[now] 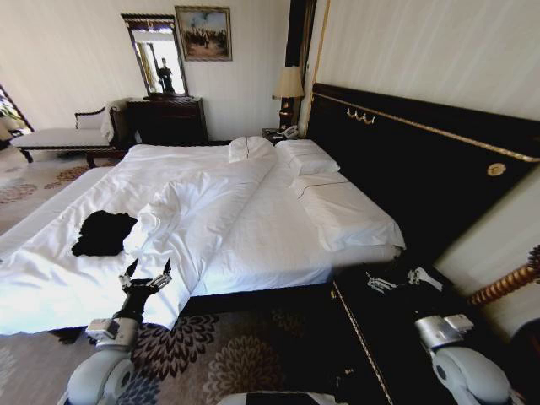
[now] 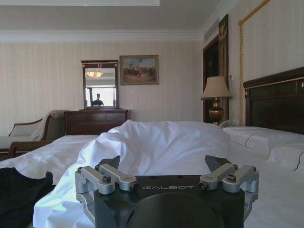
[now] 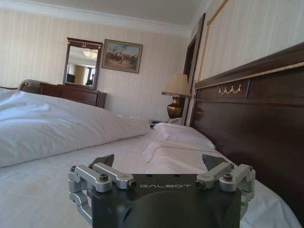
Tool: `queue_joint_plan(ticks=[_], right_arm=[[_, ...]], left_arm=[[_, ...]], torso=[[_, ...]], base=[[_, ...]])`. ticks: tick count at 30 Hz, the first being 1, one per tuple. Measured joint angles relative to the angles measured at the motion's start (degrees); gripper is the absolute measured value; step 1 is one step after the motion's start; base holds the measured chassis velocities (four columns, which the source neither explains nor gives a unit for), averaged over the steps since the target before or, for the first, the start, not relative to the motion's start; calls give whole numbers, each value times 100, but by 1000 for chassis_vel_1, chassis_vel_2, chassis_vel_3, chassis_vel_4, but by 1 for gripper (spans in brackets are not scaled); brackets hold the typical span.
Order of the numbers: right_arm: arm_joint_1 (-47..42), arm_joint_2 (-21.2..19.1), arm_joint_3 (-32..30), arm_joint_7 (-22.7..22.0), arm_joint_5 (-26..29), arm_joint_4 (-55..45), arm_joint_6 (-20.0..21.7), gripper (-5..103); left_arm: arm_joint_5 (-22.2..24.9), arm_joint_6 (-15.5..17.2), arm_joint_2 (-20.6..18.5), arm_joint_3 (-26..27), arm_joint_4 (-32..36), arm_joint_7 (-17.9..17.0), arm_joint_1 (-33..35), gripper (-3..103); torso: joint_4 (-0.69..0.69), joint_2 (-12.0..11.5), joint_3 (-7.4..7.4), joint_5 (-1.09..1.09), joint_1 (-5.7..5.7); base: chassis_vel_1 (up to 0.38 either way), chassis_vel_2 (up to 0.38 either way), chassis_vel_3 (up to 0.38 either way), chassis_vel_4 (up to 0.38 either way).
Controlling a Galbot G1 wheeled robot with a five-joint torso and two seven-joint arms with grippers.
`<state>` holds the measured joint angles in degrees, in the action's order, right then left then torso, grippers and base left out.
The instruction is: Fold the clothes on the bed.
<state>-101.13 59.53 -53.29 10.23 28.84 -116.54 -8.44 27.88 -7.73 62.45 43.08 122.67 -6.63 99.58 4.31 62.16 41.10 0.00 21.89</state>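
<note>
- The crumpled black short-sleeved T-shirt (image 1: 103, 233) lies at nine o'clock on the large white-sheeted bed (image 1: 278, 236).
- The left gripper (image 1: 145, 278) hovers released at the T-shirt's four o'clock.
- The right gripper (image 1: 403, 279) is released at the bed's four o'clock.

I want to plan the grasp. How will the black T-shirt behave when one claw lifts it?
The black T-shirt lies crumpled on the white duvet, so it is probably floppy and would sag from one pinch. It looks thin and light. Its edge near the duvet's ridge might drag bedding along.
</note>
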Motion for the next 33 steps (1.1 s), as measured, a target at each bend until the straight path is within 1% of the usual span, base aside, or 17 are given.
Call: queue_joint_plan(ticks=[33], right_arm=[[-5, 52, 6, -25, -81, 37, -24, 100]], left_arm=[[4, -30, 32, -62, -21, 27, 10, 100]], torso=[[0, 0, 0, 0, 0]], base=[[-129, 128, 125, -128]])
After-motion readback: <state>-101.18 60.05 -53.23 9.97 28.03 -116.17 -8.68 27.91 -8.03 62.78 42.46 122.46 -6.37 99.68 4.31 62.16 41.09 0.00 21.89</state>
